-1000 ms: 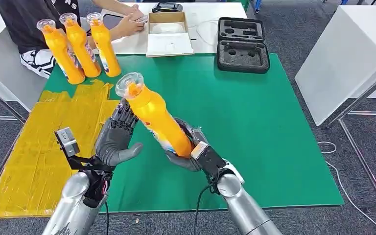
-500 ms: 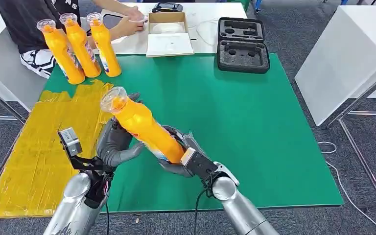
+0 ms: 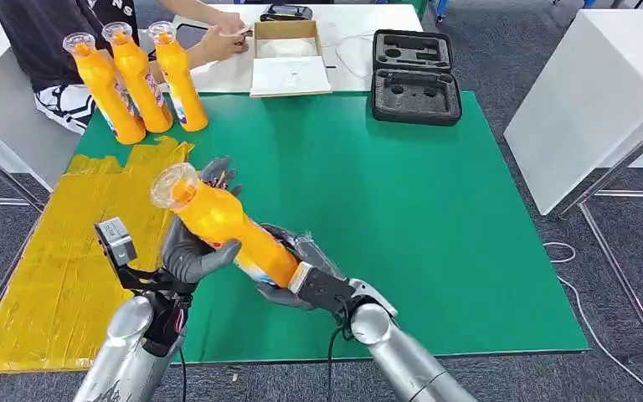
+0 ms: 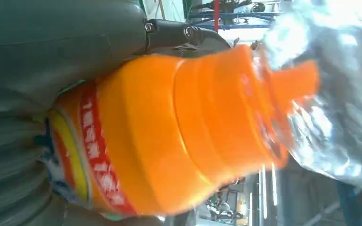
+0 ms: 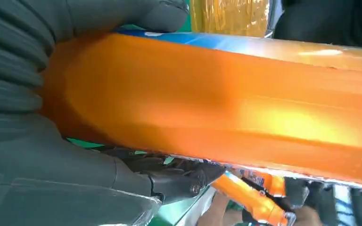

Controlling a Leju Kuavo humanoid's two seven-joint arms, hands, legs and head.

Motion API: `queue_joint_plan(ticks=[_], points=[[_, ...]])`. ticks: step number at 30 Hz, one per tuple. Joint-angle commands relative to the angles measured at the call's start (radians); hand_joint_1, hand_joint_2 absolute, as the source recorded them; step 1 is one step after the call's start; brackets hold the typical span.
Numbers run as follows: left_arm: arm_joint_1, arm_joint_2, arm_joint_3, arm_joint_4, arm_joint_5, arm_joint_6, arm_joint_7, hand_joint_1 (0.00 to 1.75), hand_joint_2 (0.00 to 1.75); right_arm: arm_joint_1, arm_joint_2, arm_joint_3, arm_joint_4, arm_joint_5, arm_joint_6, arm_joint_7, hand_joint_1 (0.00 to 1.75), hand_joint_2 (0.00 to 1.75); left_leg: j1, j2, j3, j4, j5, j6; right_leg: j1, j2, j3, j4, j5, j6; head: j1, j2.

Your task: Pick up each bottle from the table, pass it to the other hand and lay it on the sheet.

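Right wrist view: bottle [image 5: 226,108] side (label edge showing)

**Bench and what sits on it**

I see the green bench [image 3: 435,218] filling the frame's middle. A yellow sheet [image 3: 59,268] covers its left side. Three orange bottles [image 3: 138,79] stand upright at upper left, beside the sheet's top edge. An open black case [image 3: 414,77] lies at top centre-right.

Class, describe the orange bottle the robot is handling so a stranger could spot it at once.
Start at the green table mat, near its front edge, where the two grey robot hands meet. The orange plastic bottle with a clear cap lies tilted between the left hand and the right hand. Unlike the three upright orange bottles at the far corner, it is off the table.
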Motion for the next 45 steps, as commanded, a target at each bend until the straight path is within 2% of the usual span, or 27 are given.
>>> queue_joint_plan(ticks=[1,19,21,22,23,24,29,32,40,41,43,44,45], points=[[-0.029,0.008,0.015,0.069,0.0,0.009,0.006,0.0,1.75,-0.088,0.009,0.094,0.133,0.029,-0.018,-0.009,1.75,1.75,0.001,0.003,0.004,0.0,-0.002,-0.003,0.001,0.001,0.004,-0.001,-0.001,-0.001,0.0,0.0],[-0.028,0.004,0.017,0.07,-0.001,0.01,0.007,0.0,1.75,-0.092,0.01,0.101,0.13,0.045,-0.032,-0.009,1.75,1.75,0.002,0.003,0.007,0.001,-0.003,-0.004,0.002,0.0,0.007,0.0,-0.003,-0.002,0.0,0.0],[-0.027,0.003,0.02,0.064,-0.001,0.011,0.007,0.0,1.75,-0.092,0.011,0.102,0.129,0.048,-0.036,-0.008,1.75,1.75,0.001,0.002,0.003,0.0,-0.001,-0.002,0.001,0.0,0.003,0.0,-0.001,-0.001,0.0,0.0],[-0.025,0.001,0.024,0.059,-0.008,0.02,0.003,1.43,1.75,-0.091,0.012,0.102,0.13,0.048,-0.037,-0.007,1.75,1.75,0.001,0.002,0.005,0.001,-0.003,-0.003,0.001,0.0,0.006,0.0,-0.002,-0.001,0.0,0.0],[-0.023,0.001,0.025,0.053,-0.012,0.023,0.003,1.64,1.75,-0.091,0.011,0.102,0.132,0.048,-0.038,-0.007,1.75,1.75,0.002,0.003,0.007,0.002,-0.004,-0.004,0.002,0.001,0.007,0.0,-0.003,-0.002,0.0,0.0],[-0.021,0.001,0.026,0.052,-0.012,0.024,0.003,1.73,1.75,-0.091,0.011,0.102,0.133,0.048,-0.039,-0.007,1.75,1.75,0.001,0.003,0.005,0.001,-0.003,-0.003,0.001,0.001,0.005,0.0,-0.002,-0.001,0.0,0.0],[-0.011,0.001,0.025,0.045,-0.014,0.026,0.002,1.75,1.75,-0.085,0.008,0.101,0.13,0.048,-0.04,-0.007,1.75,1.75,0.001,0.003,0.005,0.0,-0.002,-0.003,0.001,0.001,0.005,-0.001,-0.002,-0.001,0.0,0.0],[-0.002,0.0,0.021,0.042,-0.017,0.027,0.0,1.75,1.75,-0.078,0.008,0.101,0.129,0.048,-0.043,-0.007,1.75,1.75,0.002,0.005,0.01,0.003,-0.007,-0.006,0.003,0.001,0.011,0.001,-0.005,-0.002,0.0,0.0],[0.019,0.005,0.018,0.038,-0.026,0.034,-0.014,1.75,1.75,-0.056,0.01,0.095,0.122,0.042,-0.051,-0.014,1.75,1.75,0.002,0.003,0.007,0.001,-0.004,-0.004,0.002,0.0,0.008,0.0,-0.003,-0.002,0.0,0.0],[0.017,0.006,0.014,0.022,-0.024,0.04,-0.022,1.75,1.75,-0.015,-0.019,0.092,0.062,0.04,-0.07,-0.016,1.75,1.75,0.001,0.003,0.006,0.0,-0.003,-0.003,0.002,0.001,0.007,-0.001,-0.002,-0.002,0.0,0.0],[0.012,0.006,0.011,0.021,-0.025,0.04,-0.022,1.75,1.75,-0.013,-0.023,0.091,0.053,0.04,-0.073,-0.014,1.75,1.75,0.002,0.001,0.005,0.0,-0.002,-0.003,0.002,-0.001,0.006,-0.001,-0.002,-0.001,0.0,0.0],[0.009,0.007,0.009,0.021,-0.025,0.039,-0.021,1.75,1.75,-0.012,-0.025,0.091,0.049,0.04,-0.075,-0.012,1.75,1.75,0.002,0.002,0.009,0.002,-0.005,-0.005,0.003,-0.002,0.01,0.0,-0.005,-0.002,0.0,0.0],[0.002,0.007,0.005,0.021,-0.025,0.038,-0.018,1.75,1.75,-0.011,-0.031,0.09,0.042,0.04,-0.077,-0.011,1.75,1.75,0.001,0.001,0.004,0.001,-0.003,-0.003,0.002,-0.002,0.005,0.0,-0.003,-0.001,0.0,0.0]])
